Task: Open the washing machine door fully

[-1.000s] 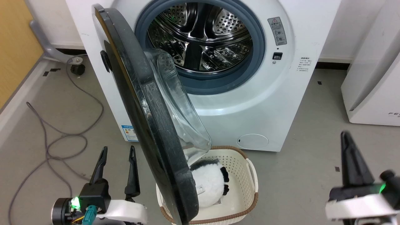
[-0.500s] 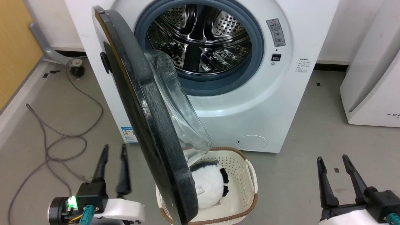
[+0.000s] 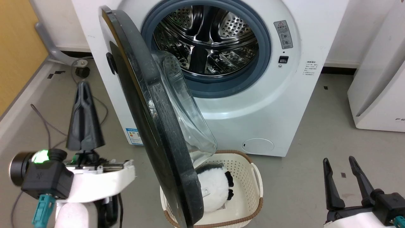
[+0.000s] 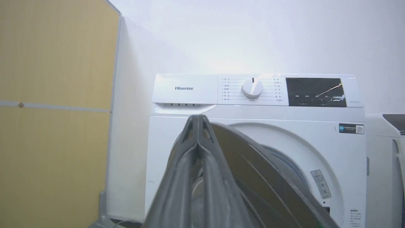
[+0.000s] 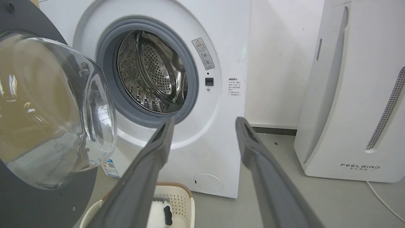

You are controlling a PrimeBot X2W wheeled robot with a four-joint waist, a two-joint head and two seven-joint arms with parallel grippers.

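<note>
Door (image 3: 148, 120) of washer (image 3: 259, 104): hinged at left, standing about half open, edge-on to head view, glass bowl facing drum, lower rim over basket (image 3: 243, 171) with plush toy (image 3: 215, 188) inside. Left gripper (image 3: 82, 87): upright, left of door and apart from it, fingers pressed together, nothing between them. Right gripper (image 3: 338, 160): low at right, well apart from washer, fingers spread, empty.
</note>
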